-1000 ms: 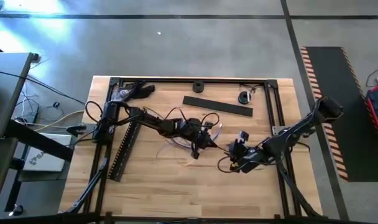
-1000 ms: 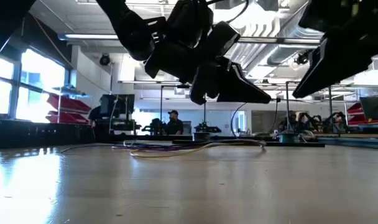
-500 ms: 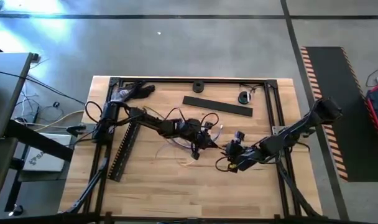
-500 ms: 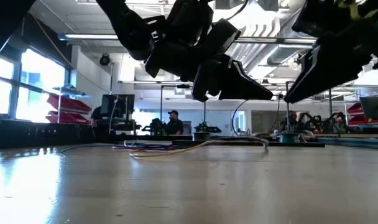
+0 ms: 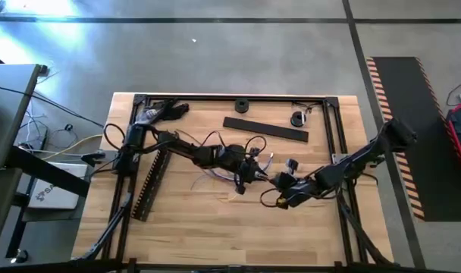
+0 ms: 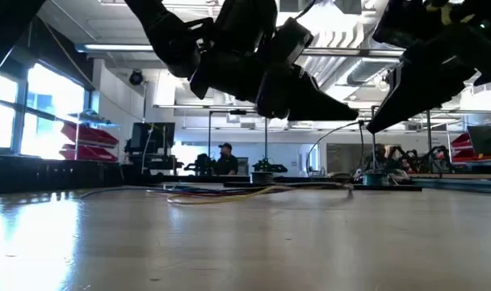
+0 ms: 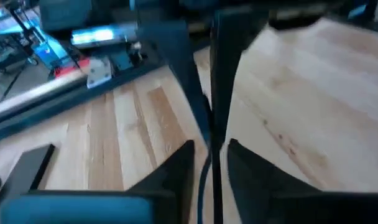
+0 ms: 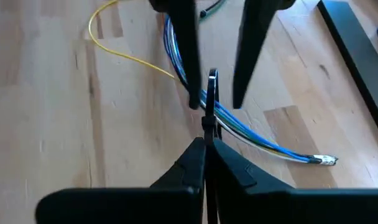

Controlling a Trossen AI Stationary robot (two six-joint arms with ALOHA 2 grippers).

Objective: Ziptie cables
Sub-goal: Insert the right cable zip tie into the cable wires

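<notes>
The cables are seen near the middle of the wooden table, lying flat as a thin bundle of blue, white and green wires, with one yellow wire looping away. In the high view they lie at about 9 o'clock from the right gripper, with the left gripper just above them. The right gripper's fingers are pressed together on a thin black zip tie, which stands up over the bundle. The left gripper's fingers are held a little apart around a dark strip. A flat black strip lies toward 12 o'clock from the cables.
</notes>
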